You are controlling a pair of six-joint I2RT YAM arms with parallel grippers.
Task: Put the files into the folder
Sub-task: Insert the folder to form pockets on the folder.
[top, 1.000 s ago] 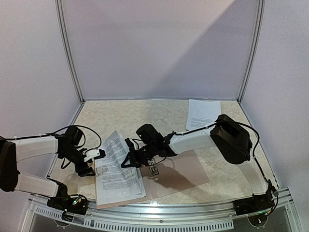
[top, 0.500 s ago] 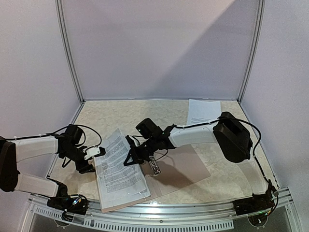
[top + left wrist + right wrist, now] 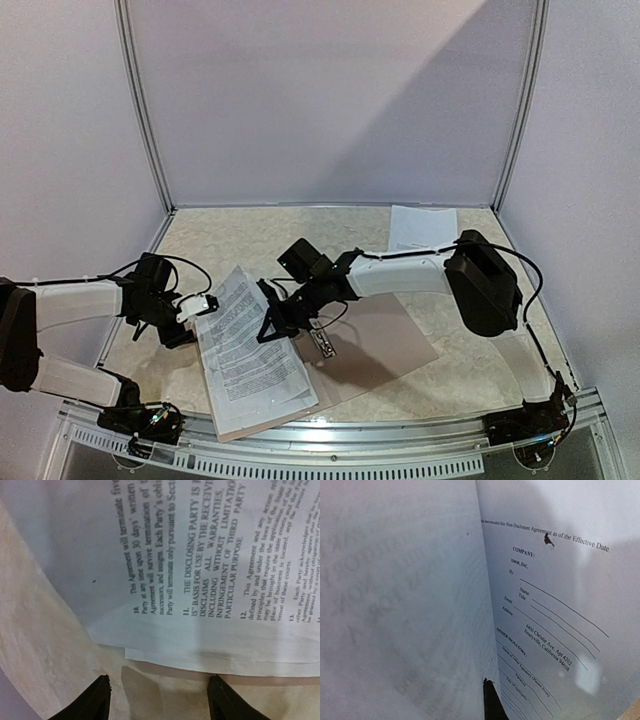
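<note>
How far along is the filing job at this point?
Done: a stack of sheets lies on the left leaf of the open folder. In hand: the right gripper pinches the top sheet; the left gripper hangs open beside it. Left: one loose sheet far right on the table.

Paper nerd take: the files (image 3: 250, 350) are thin matt white paper, a bit see-through where one sheet lifts. The folder (image 3: 385, 345) looks like matt tan cardboard, with a shiny little metal clip (image 3: 322, 343). The worktop (image 3: 230, 240) is smooth beige marble-look stuff with a dull sheen. On the left pincer (image 3: 157, 700) the fingers (image 3: 95, 700) are matt black plastic, and the arm shells (image 3: 75, 300) are glossy white.
</note>
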